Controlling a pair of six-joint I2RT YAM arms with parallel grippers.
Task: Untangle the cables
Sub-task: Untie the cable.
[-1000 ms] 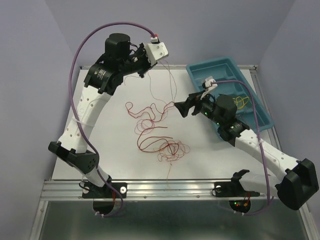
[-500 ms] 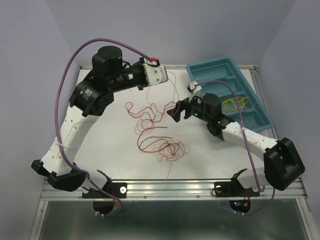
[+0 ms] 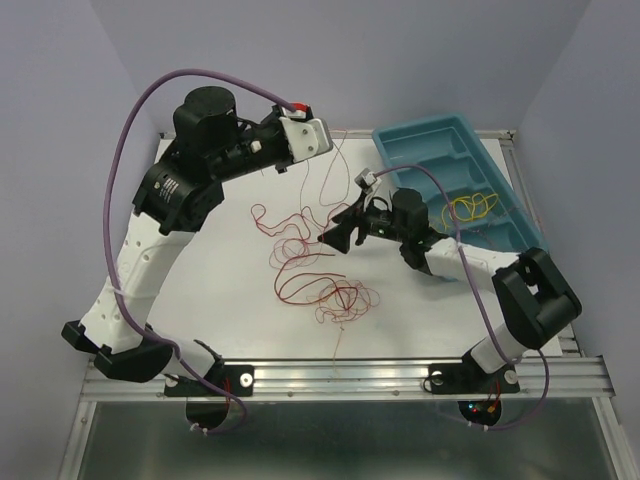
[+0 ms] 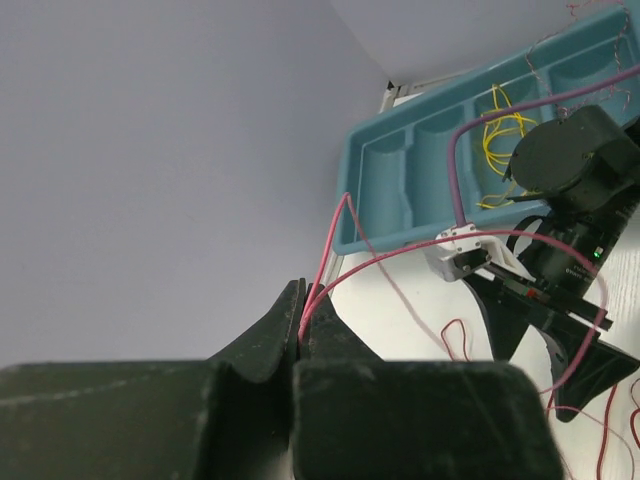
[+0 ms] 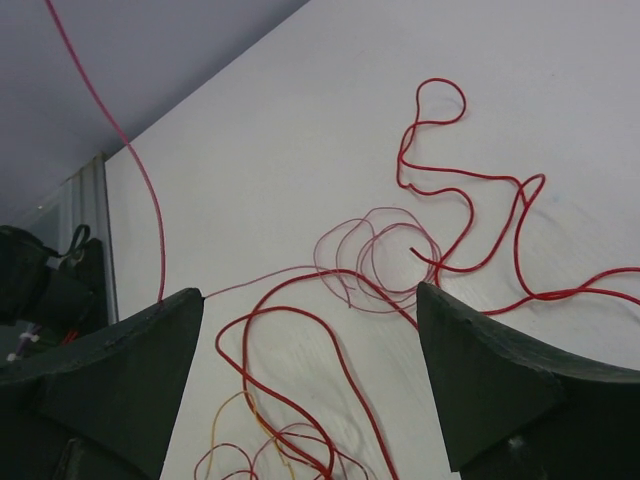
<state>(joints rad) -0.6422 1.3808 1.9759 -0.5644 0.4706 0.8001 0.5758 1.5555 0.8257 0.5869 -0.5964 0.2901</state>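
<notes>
The cables (image 3: 310, 270) lie as a loose tangle of thin red, pink and orange strands on the white table (image 3: 220, 270). My left gripper (image 3: 322, 142) is raised over the far side of the table and is shut on one pink-red strand (image 4: 325, 255), which hangs down toward the tangle. My right gripper (image 3: 338, 232) is open and empty, just above the tangle's far right edge. In the right wrist view its open gripper (image 5: 310, 300) frames red loops (image 5: 440, 190), thin pink coils (image 5: 380, 255) and an orange strand (image 5: 235, 410).
A blue compartment tray (image 3: 430, 150) sits at the back right and holds yellow cables (image 3: 470, 208); it also shows in the left wrist view (image 4: 400, 190). Thick purple cables run along both arms. A metal rail (image 3: 340, 375) lines the near edge.
My right arm has swung left from beside the tray to the tangle, its gripper still open. My left gripper has shifted slightly while still holding the strand.
</notes>
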